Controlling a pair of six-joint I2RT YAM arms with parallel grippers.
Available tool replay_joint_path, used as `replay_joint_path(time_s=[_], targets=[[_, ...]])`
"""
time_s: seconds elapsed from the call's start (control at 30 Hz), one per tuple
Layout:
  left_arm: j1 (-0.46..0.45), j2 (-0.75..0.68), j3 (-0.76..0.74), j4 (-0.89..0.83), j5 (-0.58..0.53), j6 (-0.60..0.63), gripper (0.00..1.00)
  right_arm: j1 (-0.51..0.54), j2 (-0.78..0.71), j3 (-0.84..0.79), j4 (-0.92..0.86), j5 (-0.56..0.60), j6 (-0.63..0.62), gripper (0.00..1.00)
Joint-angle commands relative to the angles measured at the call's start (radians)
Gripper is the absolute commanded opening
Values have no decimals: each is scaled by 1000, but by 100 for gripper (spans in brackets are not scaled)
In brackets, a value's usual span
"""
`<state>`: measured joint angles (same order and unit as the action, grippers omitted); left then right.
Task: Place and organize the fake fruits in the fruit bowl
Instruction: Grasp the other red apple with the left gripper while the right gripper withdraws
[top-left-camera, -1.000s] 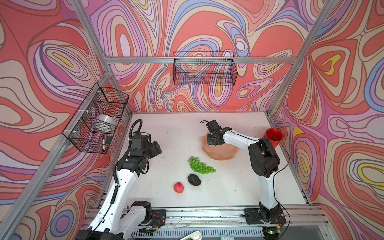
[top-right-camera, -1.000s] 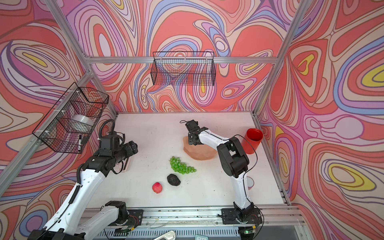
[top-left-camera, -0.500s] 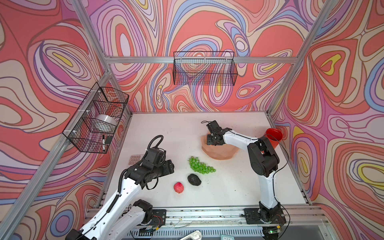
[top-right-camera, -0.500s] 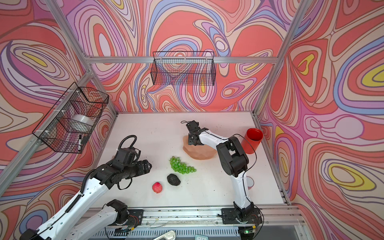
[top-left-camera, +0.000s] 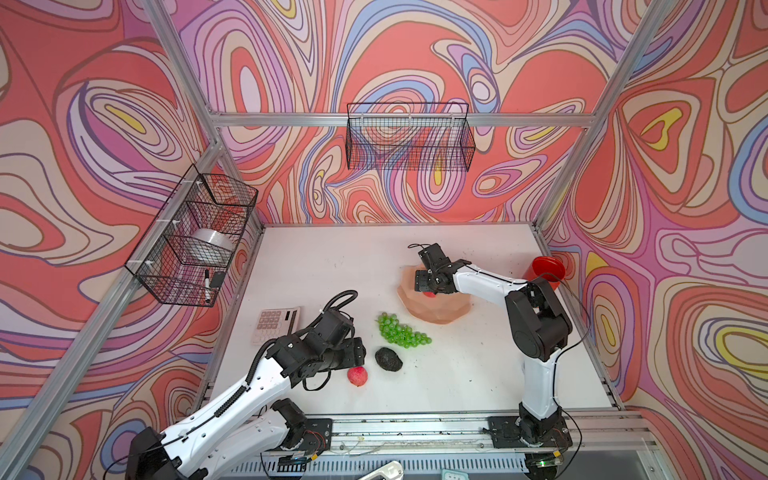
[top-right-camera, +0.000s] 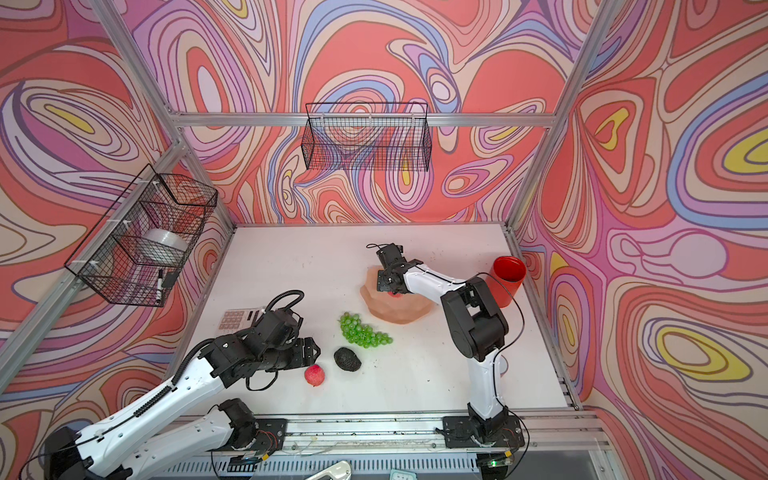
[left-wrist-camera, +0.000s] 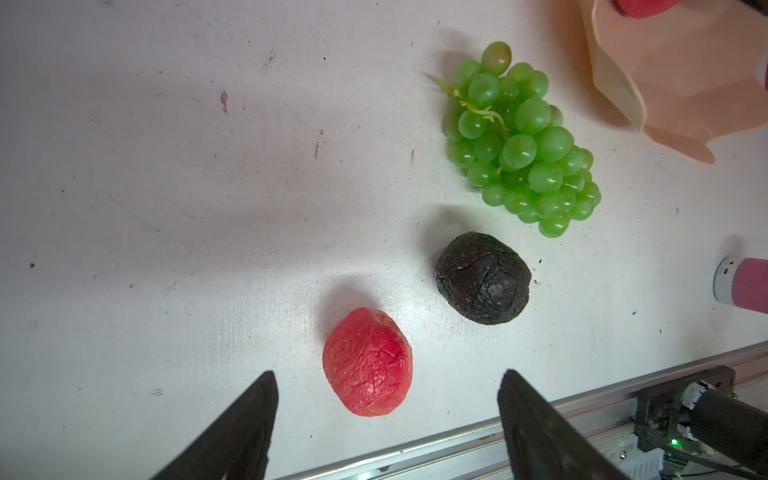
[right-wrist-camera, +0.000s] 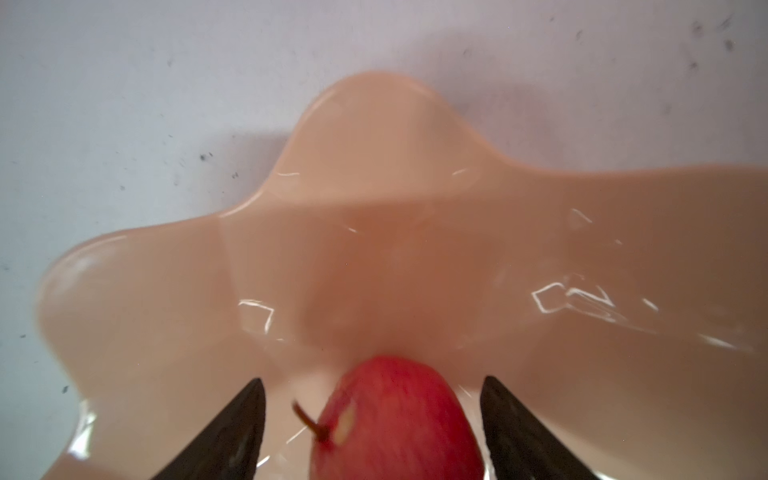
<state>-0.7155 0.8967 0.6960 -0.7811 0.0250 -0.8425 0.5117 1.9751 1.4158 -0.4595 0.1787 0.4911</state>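
In both top views the left basket (top-left-camera: 183, 286), a wire one on the wall at mid-left, holds 1 pale roll (top-left-camera: 212, 245) and 1 marker (top-left-camera: 206, 286) standing at its near end. The back basket (top-left-camera: 409, 153), also wire, hangs at upper center. On the white table (top-left-camera: 332, 266), right of center, the peach bowl (top-left-camera: 436, 309) holds 1 red apple, the bowl apple (right-wrist-camera: 395, 415), lying on the floor of the bowl with its stem showing. The red cup (top-left-camera: 544, 268) stands at the table's right edge; its inside cannot be made out. Counted: 2 baskets, 1 bowl, 1 cup, 1 calculator (top-left-camera: 274, 324) at the table's left edge, 2 apples, 1 avocado, 1 grape bunch. Still outside the bowl, in the lower middle of the frame, lie the table apple (top-left-camera: 357, 376), then the avocado (top-left-camera: 388, 358) just right of it, then the grapes (top-left-camera: 401, 331) between avocado and bowl, none touching. The left gripper (left-wrist-camera: 386, 376) is spread wide and grips nothing; the table apple lies on the table below its fingertips, clear of both. The right gripper (right-wrist-camera: 371, 382) hangs inside the bowl, jaws parted to either side of the bowl apple, not clamping it.
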Motion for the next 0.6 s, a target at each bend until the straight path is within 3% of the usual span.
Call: replay_joint_path(time_s=[0.0,0.57], targets=[[-21,18,-24,-2,-25,-47,84,-2,-79,-8,13,33,2,85],[-82,169,-93,101,-1,-73,82,-2,-382,-94,-21,69,-8,93]])
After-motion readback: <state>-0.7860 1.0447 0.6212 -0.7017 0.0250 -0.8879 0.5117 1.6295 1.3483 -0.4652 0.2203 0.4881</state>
